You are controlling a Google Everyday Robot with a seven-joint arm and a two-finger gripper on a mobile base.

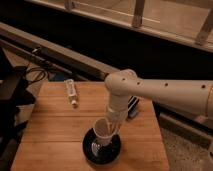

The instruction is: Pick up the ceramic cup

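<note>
The cream-white ceramic cup (103, 131) hangs tilted just above the black round saucer (101, 150), near the front of the wooden table (50, 135). My gripper (113, 126) reaches down from the white arm at the right and is shut on the cup's right rim. The cup's pale inside faces up and to the left. The fingers show below the arm's wrist.
A small clear bottle (71, 92) lies at the table's back left. A dark object (134, 106) sits behind the arm at the back right. Black equipment and cables (14, 90) stand off the left edge. The table's right edge drops to the floor.
</note>
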